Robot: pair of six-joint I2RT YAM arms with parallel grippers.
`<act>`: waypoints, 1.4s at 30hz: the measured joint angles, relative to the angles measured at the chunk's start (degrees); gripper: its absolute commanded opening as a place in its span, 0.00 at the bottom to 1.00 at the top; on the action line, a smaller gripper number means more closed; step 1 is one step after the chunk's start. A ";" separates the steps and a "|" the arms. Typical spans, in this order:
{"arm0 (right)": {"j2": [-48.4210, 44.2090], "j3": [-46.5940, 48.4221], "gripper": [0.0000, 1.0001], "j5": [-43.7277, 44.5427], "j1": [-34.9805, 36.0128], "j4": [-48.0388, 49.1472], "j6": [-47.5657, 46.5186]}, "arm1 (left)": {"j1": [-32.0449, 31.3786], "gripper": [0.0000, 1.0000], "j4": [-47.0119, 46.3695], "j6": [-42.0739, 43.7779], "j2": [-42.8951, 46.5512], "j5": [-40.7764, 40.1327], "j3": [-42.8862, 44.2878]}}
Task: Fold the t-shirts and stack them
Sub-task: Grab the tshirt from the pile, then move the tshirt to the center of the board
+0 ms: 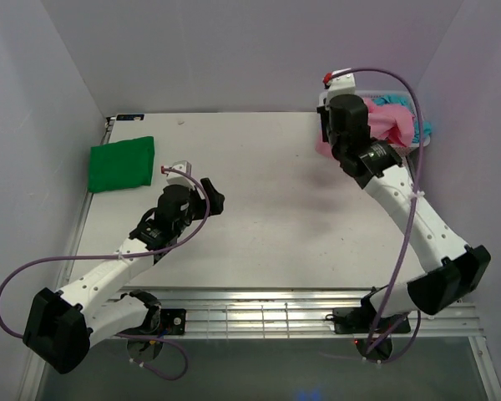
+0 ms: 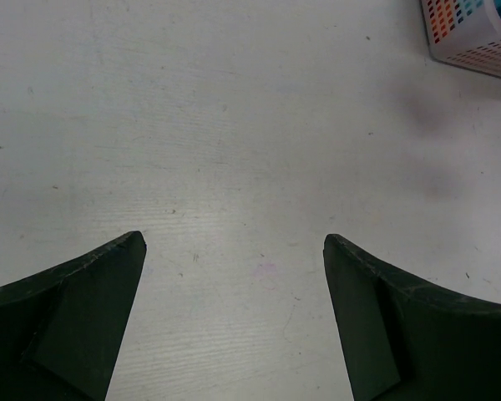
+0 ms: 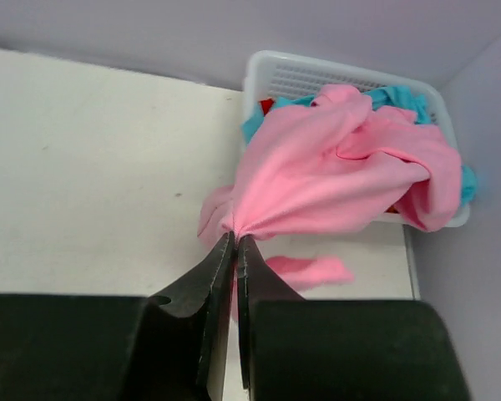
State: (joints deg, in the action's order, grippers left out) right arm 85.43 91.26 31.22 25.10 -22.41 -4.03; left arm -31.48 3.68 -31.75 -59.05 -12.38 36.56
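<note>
L gripper hangs wide open over table. Folded green t-shirt lies flat nr far-left corner. R gripper pinched tight on pink t-shirt, which spills from white basket at far-right corner, atop turquoise t-shirt.

Folded shirt far left; basket far right, shirt heap inside.

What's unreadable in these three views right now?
1. Top view: right gripper's fingertips hidden under its own wrist; grip on the pink t-shirt shows only in right wrist view.
2. Right wrist view: pink t-shirt covers the basket; shirts beneath, beyond a turquoise t-shirt, uncountable.
3. Left wrist view: basket cut off by the top-right corner.
4. Top view: green t-shirt too small to count folds.
</note>
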 measured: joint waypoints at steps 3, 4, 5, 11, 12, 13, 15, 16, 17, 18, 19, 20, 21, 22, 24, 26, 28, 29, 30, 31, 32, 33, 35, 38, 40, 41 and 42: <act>-6.93 -4.79 0.08 3.15 9.44 -0.83 1.77 | 0.07 0.98 0.02 -0.28 0.02 -0.09 -0.72; -8.22 -6.10 0.08 4.11 12.70 -1.51 2.51 | 0.09 0.98 0.02 -0.39 0.04 -0.24 -0.85; -8.98 -7.23 0.08 5.46 15.93 -2.54 3.54 | 0.13 0.98 0.17 -0.50 0.11 -0.33 -0.92; -3.87 -7.02 0.08 14.78 34.51 -9.66 8.46 | 0.20 0.98 1.20 -1.33 2.25 -1.64 -0.96; -2.08 -6.45 0.08 15.98 37.51 -10.84 9.27 | 0.20 0.98 1.33 -1.53 2.67 -1.99 -0.96; -0.37 -5.86 0.08 17.00 40.00 -11.80 10.19 | 0.20 0.98 1.53 -1.73 3.10 -2.34 -0.96; 2.56 -5.11 0.08 18.25 43.71 -13.14 11.82 | 0.20 0.98 2.03 -2.03 3.85 -3.15 -1.09; 3.96 -4.79 0.08 18.64 45.42 -13.88 12.87 | 0.20 0.98 2.34 -2.19 4.15 -3.48 -1.20; 5.05 -4.72 0.08 18.97 46.80 -14.43 13.92 | 0.20 0.98 2.67 -2.34 4.33 -3.78 -1.27; 5.97 -4.70 0.08 19.30 48.06 -15.21 14.97 | 0.20 0.98 3.04 -2.47 4.37 -4.15 -1.29; 6.73 -4.70 0.08 19.65 49.31 -15.67 15.85 | 0.20 0.98 3.37 -2.62 4.39 -4.55 -1.29; 7.43 -4.68 0.08 19.89 50.29 -16.09 16.85 | 0.20 0.98 3.67 -2.75 4.39 -4.92 -1.29; 8.00 -4.55 0.24 20.06 51.15 -16.61 17.81 | 0.20 0.98 3.91 -2.86 4.39 -5.31 -1.33; 8.52 -4.46 0.40 20.20 51.84 -16.90 19.19 | 0.20 0.98 4.11 -3.08 4.37 -5.68 -1.33; 9.22 -4.42 0.87 20.52 52.94 -17.33 21.55 | 0.20 0.98 4.46 -3.45 4.28 -6.34 -1.36; 9.62 -4.42 0.96 21.75 53.40 -18.43 23.21 | 0.20 0.98 4.94 -3.91 4.00 -6.71 -1.36; 9.73 -4.44 0.98 23.71 53.27 -19.56 24.11 | 0.20 0.98 5.07 -4.35 3.45 -6.69 -1.38; 9.64 -4.44 0.98 24.83 53.00 -19.98 24.41 | 0.20 0.98 5.03 -4.72 3.02 -6.60 -1.42; 9.51 -4.44 0.98 25.59 52.52 -20.24 24.61 | 0.20 0.98 4.87 -4.98 2.47 -6.34 -1.55; 9.27 -4.44 0.98 26.14 52.09 -20.46 24.63 | 0.20 0.98 4.66 -5.46 1.79 -5.95 -1.75; 8.92 -4.44 0.98 26.27 50.90 -20.55 24.48 | 0.20 0.98 4.26 -6.01 1.09 -5.51 -2.14; 8.37 -4.46 0.98 26.12 49.59 -20.41 23.91 | 0.20 0.98 4.09 -6.67 0.33 -5.09 -2.56; 6.43 -5.40 0.98 24.65 45.79 -17.59 21.42 | 0.20 0.96 3.48 -8.09 -1.27 -4.24 -3.76; 2.56 -9.44 0.96 18.32 36.94 -10.38 17.81 | 0.20 0.94 3.34 -10.45 -2.84 -3.26 -6.08; 2.56 -10.82 0.95 13.44 29.83 -6.14 15.43 | 0.20 0.93 3.45 -11.80 -3.21 -3.04 -7.23; 3.76 -10.86 0.94 11.39 26.73 -4.39 14.34 | 0.20 0.93 3.41 -12.20 -3.19 -3.06 -7.63; 5.53 -10.67 0.94 9.75 23.80 -2.51 13.25 | 0.20 0.93 3.39 -12.55 -3.04 -3.13 -8.04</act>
State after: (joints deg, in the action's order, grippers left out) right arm 90.96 80.60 40.97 48.90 -24.93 9.21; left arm -31.29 7.07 -44.29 -62.08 -15.51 28.51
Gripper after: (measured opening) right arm 0.948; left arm 0.933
